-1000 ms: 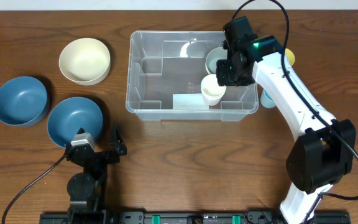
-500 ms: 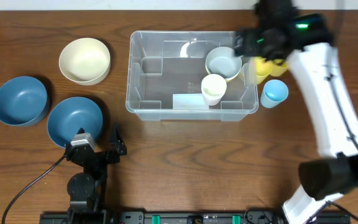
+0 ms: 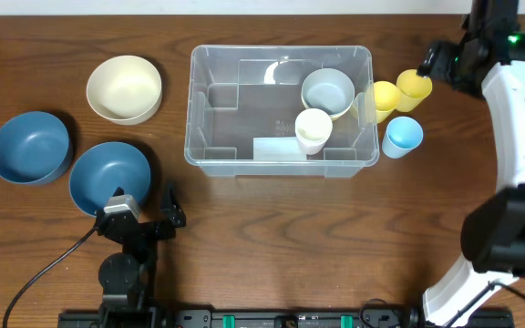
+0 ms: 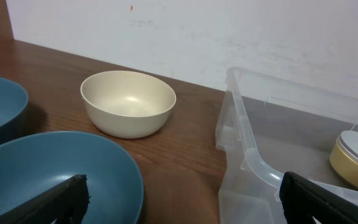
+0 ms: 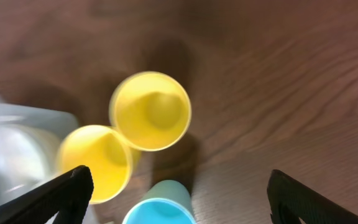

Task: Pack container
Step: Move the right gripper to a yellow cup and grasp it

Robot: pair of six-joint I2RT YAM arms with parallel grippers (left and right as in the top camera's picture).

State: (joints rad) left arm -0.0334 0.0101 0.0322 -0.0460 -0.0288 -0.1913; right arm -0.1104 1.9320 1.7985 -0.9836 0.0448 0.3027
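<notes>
The clear container (image 3: 281, 52) stands mid-table with a grey-blue cup (image 3: 327, 91) and a cream cup (image 3: 313, 130) in its right half, beside a whitish label (image 3: 274, 148). Just right of it on the table stand two yellow cups (image 3: 386, 95) (image 3: 415, 87) and a light blue cup (image 3: 402, 137). My right gripper (image 3: 436, 66) hovers open above these cups and holds nothing; its wrist view looks down on a yellow cup (image 5: 150, 111) and the blue cup (image 5: 160, 208). My left gripper (image 3: 146, 204) rests open at the near left, empty.
A cream bowl (image 3: 124, 88) and two blue bowls (image 3: 30, 147) (image 3: 109, 176) sit left of the container. In the left wrist view the nearer blue bowl (image 4: 55, 174) lies close under the fingers and the container's corner (image 4: 241, 143) rises at right.
My right gripper opened, left the grey-blue cup in the container's right end, then rose and swung right to above the cups outside. The left arm has not moved.
</notes>
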